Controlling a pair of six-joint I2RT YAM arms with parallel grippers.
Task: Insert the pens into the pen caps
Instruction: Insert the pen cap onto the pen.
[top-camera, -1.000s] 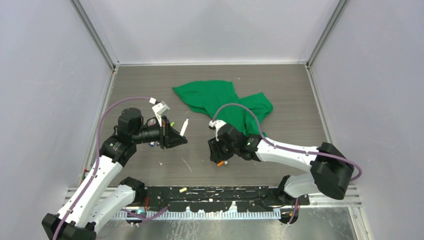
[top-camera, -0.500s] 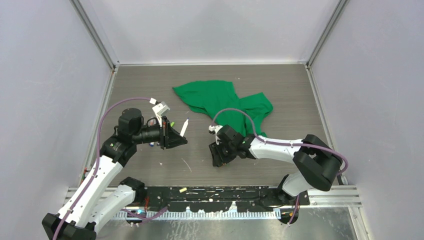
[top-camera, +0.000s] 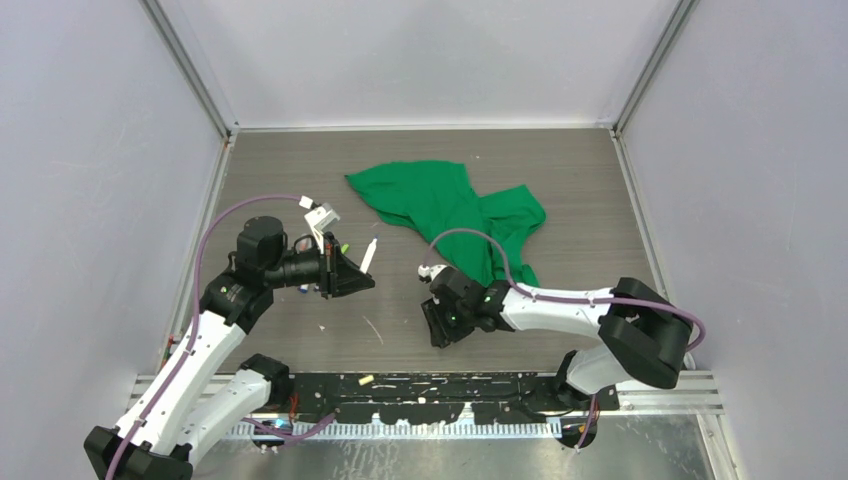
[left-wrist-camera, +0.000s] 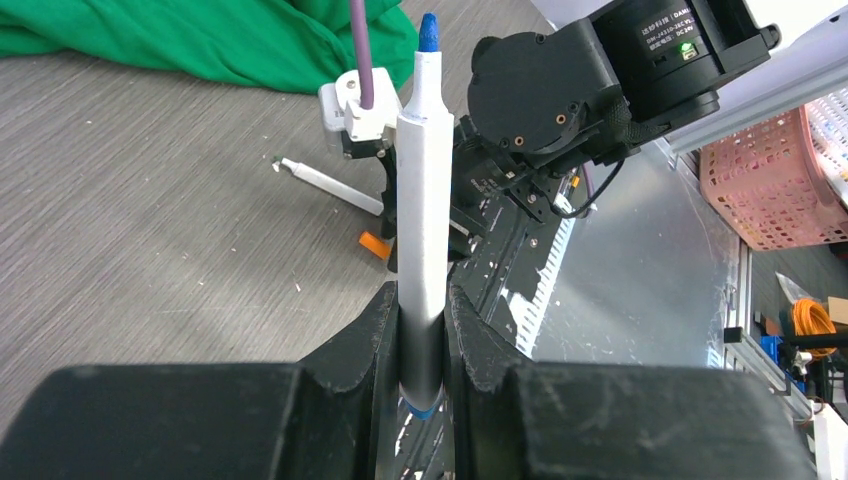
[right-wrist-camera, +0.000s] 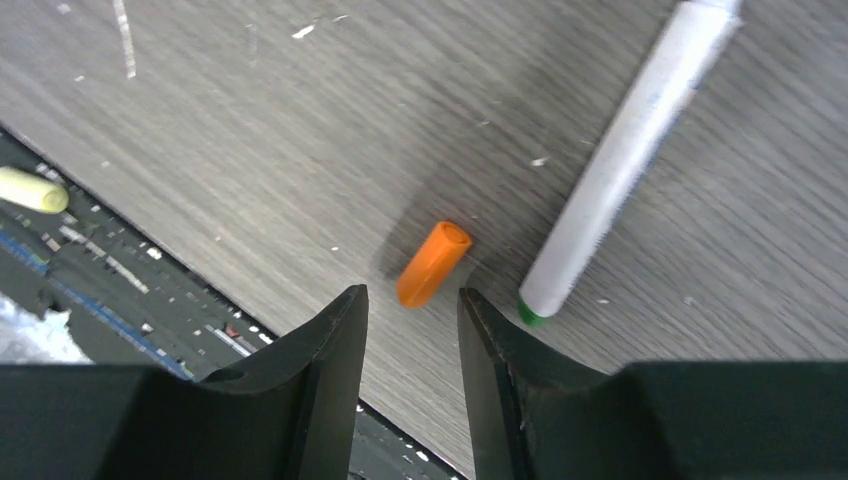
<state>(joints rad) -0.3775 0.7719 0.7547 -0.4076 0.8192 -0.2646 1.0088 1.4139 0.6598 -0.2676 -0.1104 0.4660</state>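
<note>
Right claw (right-wrist-camera: 410, 295) apart over orange cap (right-wrist-camera: 432, 264); green-ended pen (right-wrist-camera: 620, 150) just beside. Left claw (left-wrist-camera: 420, 295) clamped on blue-tipped pen (left-wrist-camera: 420, 200).

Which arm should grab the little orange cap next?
Right. The right gripper is open and lined up on the orange cap. The left gripper is busy, shut on the blue-tipped pen.

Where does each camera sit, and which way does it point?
Top external: above and behind the robot, looking down on table, green cloth, left arm, right arm.
Left wrist: along left gripper clamping the blue-tipped pen, facing the right arm.
Right wrist: down past open right gripper at orange cap.
Both wrist views share the orange cap.
</note>
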